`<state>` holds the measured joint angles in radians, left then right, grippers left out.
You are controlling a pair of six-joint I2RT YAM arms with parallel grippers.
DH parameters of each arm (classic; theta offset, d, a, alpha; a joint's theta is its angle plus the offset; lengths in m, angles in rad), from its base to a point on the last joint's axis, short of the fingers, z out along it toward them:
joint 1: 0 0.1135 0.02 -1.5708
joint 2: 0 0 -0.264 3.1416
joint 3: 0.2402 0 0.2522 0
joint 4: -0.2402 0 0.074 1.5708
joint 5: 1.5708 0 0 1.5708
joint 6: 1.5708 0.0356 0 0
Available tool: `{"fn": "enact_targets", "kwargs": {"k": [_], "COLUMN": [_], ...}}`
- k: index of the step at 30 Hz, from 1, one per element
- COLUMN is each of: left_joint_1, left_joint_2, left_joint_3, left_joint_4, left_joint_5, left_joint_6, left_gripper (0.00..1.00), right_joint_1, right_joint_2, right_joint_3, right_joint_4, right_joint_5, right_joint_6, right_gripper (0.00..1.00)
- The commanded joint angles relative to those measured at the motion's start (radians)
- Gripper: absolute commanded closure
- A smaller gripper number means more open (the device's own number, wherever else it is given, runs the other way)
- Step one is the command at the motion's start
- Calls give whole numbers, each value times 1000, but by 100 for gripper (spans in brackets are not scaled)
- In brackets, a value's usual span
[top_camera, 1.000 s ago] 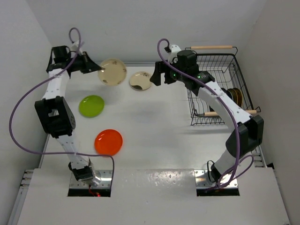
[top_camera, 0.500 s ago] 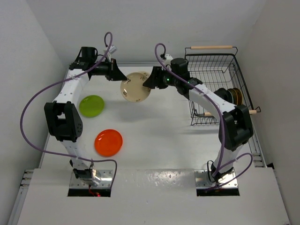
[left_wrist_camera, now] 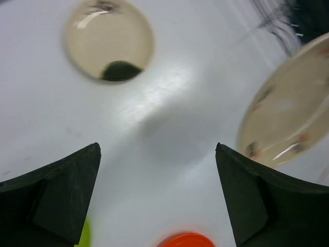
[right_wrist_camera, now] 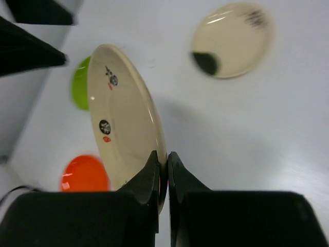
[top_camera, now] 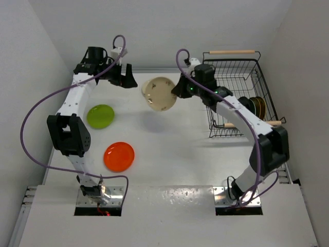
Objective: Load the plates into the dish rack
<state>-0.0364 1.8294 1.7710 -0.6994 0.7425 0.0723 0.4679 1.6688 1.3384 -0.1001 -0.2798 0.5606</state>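
My right gripper point(right_wrist_camera: 160, 155) is shut on the rim of a cream plate point(right_wrist_camera: 121, 110) and holds it tilted above the table; in the top view that plate point(top_camera: 161, 94) hangs left of the dish rack point(top_camera: 259, 72). My left gripper point(left_wrist_camera: 157, 148) is open and empty, just left of the plate point(left_wrist_camera: 288, 108). A second cream plate point(left_wrist_camera: 109, 41) lies flat on the table beneath. A lime green plate point(top_camera: 100, 116) and an orange-red plate point(top_camera: 119, 156) lie at the left. Dark plates point(top_camera: 255, 105) stand in the rack's right side.
The rack has a wooden handle at the back point(top_camera: 231, 52) and another at its near side point(top_camera: 231, 124). White walls close in the table on the left, back and right. The left arm's purple cable point(top_camera: 31, 118) loops out over the table's left edge.
The left gripper brought the cream plate to the right and let go. The right gripper closed on its rim and now carries it a little toward the rack.
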Motion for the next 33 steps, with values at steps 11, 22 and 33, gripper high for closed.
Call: {"fn": "enact_targets", "kwargs": {"k": [11,22,33], "left_joint_1": [208,273,300], "left_joint_2": [-50,-70,-61], "left_joint_3": [-134,-194,-194], "left_joint_4": [-20,0,0], "left_joint_5": [-829,-746,-718], "left_joint_6": [215,215,215], "left_gripper": [1,1,1], "right_joint_1": [-238,-341,-342], "right_joint_2": [-103,-23,-7], "right_joint_3": [239,35,-94], "right_joint_4": [-601,-484,-461], "right_joint_5": [1041,904,898], "right_joint_6": [-614,-571,-568], "right_gripper": [100,100,100]}}
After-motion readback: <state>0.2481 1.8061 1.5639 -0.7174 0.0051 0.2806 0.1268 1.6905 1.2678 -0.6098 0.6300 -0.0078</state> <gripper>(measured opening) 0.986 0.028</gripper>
